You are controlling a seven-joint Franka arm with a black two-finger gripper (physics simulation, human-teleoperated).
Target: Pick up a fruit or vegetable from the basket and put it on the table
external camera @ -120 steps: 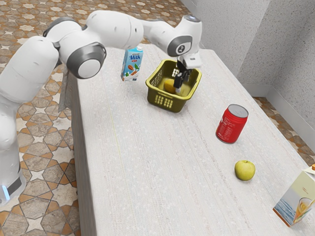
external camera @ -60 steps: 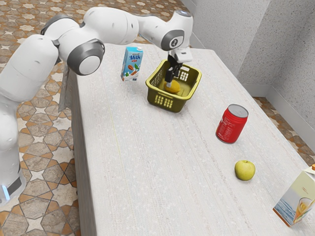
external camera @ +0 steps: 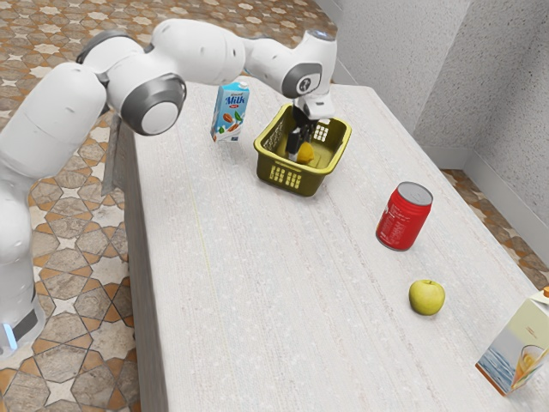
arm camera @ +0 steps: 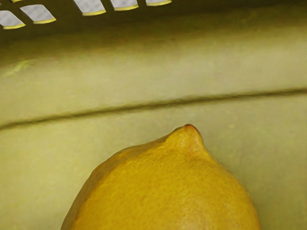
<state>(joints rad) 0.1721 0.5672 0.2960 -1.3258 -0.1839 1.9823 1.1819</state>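
While the lemon (arm camera: 168, 191) sits inside the basket (external camera: 287, 178) near the far edge of the tabletop (external camera: 257, 283), gripper (external camera: 299, 154) reaches in beside it; opening and hold can't be told.

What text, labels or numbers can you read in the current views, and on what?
"Milk": blue carton.
Smaller print above and below "Milk": too small to read.
Red can: white print, too small to read.
Pale carton: faint marks, unreadable.
Arm's round badge: too small to make out.
Lemon, basket: no text seen.
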